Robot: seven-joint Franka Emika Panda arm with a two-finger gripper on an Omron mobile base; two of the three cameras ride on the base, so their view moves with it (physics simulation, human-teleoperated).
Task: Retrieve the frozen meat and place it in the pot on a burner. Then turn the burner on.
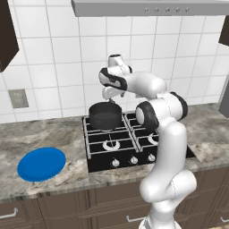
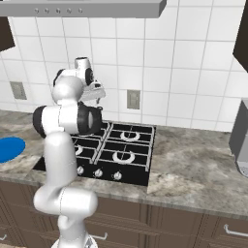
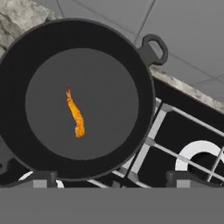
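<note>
The dark pot (image 1: 105,115) stands on the rear left burner of the black cooktop (image 1: 96,165). In the hand view the pot (image 3: 30,52) is seen from straight above, and the frozen meat (image 3: 75,114), a small orange sliver, lies on its floor. My gripper (image 1: 111,94) hangs just above the pot, open and holding nothing. Its two finger tips (image 3: 43,177) stand wide apart at the pot's near rim. The front left burner (image 1: 111,145) is bare, and a neighbouring burner ring (image 3: 199,154) shows beside the pot.
A row of silver knobs (image 1: 133,159) runs along the cooktop's front edge. A round blue plate (image 1: 41,164) lies on the marble counter to the left. A range hood (image 1: 152,6) hangs overhead. A grey appliance (image 2: 240,140) stands at the counter's right end.
</note>
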